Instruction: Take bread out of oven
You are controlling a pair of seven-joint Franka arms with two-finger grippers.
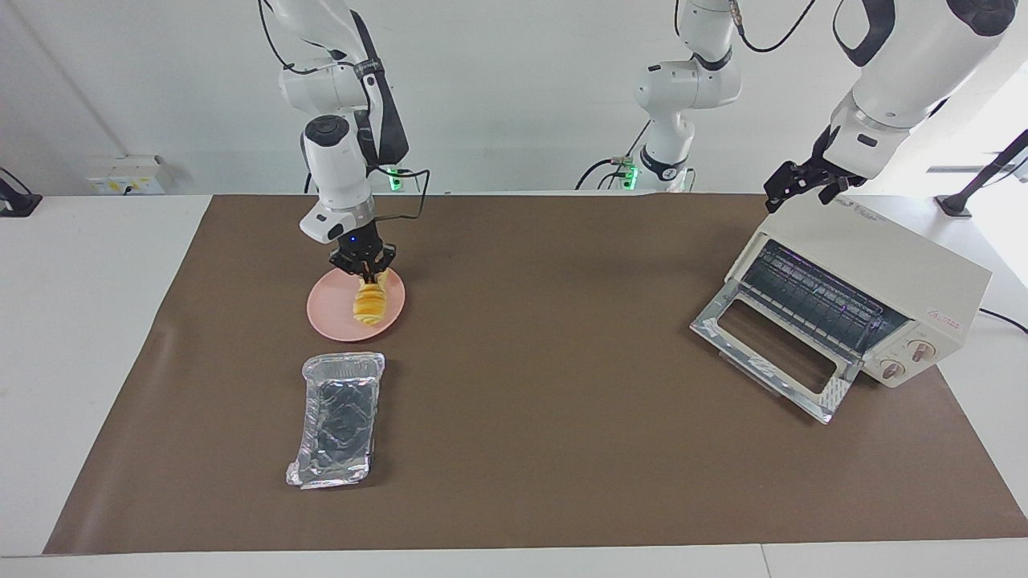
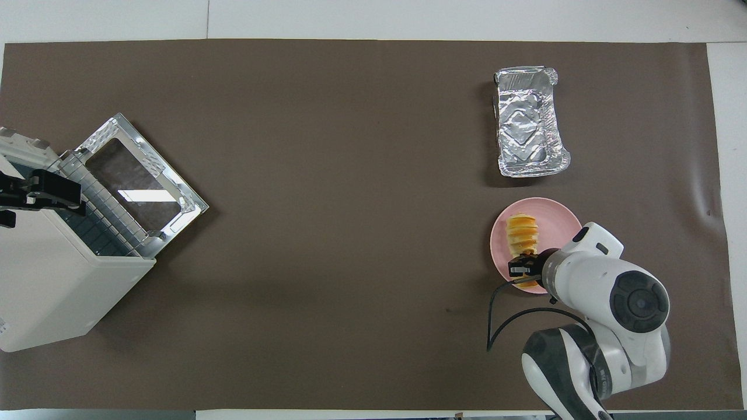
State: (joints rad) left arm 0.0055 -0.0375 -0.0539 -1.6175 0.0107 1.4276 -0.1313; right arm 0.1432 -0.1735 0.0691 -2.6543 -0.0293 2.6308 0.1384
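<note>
The bread (image 1: 371, 305) lies on the round pink plate (image 1: 329, 317) toward the right arm's end of the table; it also shows in the overhead view (image 2: 520, 232). My right gripper (image 1: 365, 277) is low over the plate, its fingers closed around the end of the bread nearer the robots (image 2: 523, 269). The cream-white oven (image 1: 899, 273) stands at the left arm's end with its glass door (image 1: 775, 353) dropped open and its wire rack (image 1: 811, 297) bare. My left gripper (image 1: 791, 186) hovers open above the oven.
A crinkled silver foil tray (image 1: 339, 421) lies on the brown mat, farther from the robots than the plate. The oven's two knobs (image 1: 907, 360) face away from the robots. A black cable loops beside the right gripper.
</note>
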